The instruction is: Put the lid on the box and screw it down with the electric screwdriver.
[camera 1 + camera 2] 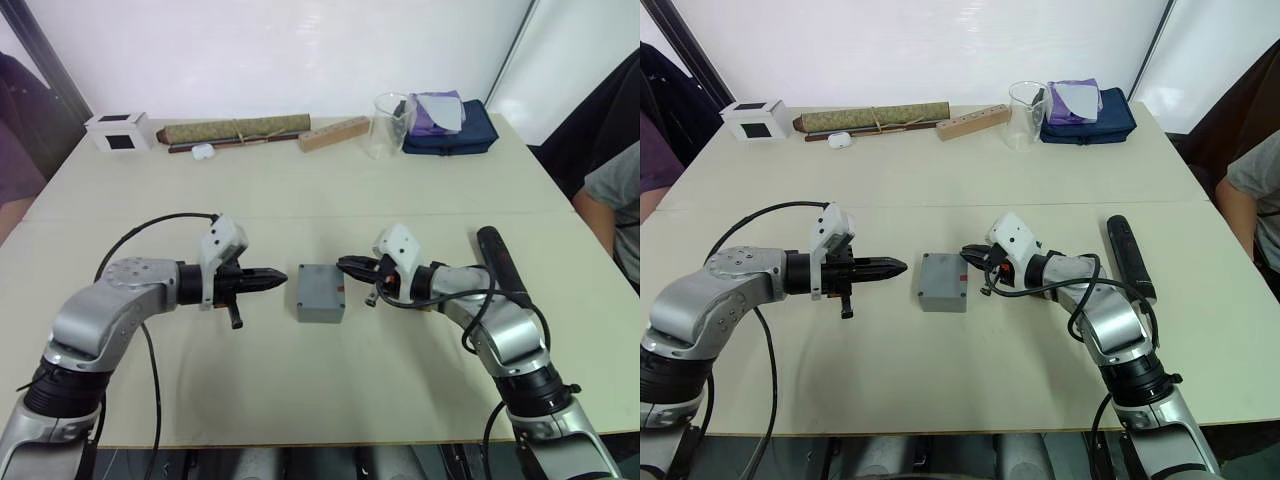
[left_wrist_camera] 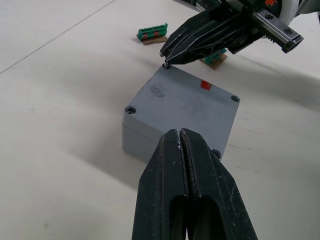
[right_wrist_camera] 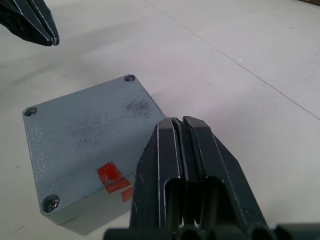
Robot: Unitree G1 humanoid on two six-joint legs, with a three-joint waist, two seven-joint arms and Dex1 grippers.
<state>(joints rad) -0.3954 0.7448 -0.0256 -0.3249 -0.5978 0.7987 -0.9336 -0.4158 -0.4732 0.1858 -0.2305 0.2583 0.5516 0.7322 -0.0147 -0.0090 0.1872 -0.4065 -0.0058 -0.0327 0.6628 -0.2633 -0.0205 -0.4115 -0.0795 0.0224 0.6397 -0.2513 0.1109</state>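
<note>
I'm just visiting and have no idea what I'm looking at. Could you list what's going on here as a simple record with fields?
Setting: pale table
Box: grey box at the middle, between the two grippers
Lid: lid already sitting on the box, with a red mark on top
Left gripper: left gripper shut, empty, beside the box
Right gripper: right gripper shut on a small screw, at the box's other side
Screwdriver: black electric screwdriver lying untouched on the table to the right
Far edge: glass beaker, blue pouch, white cube
</note>
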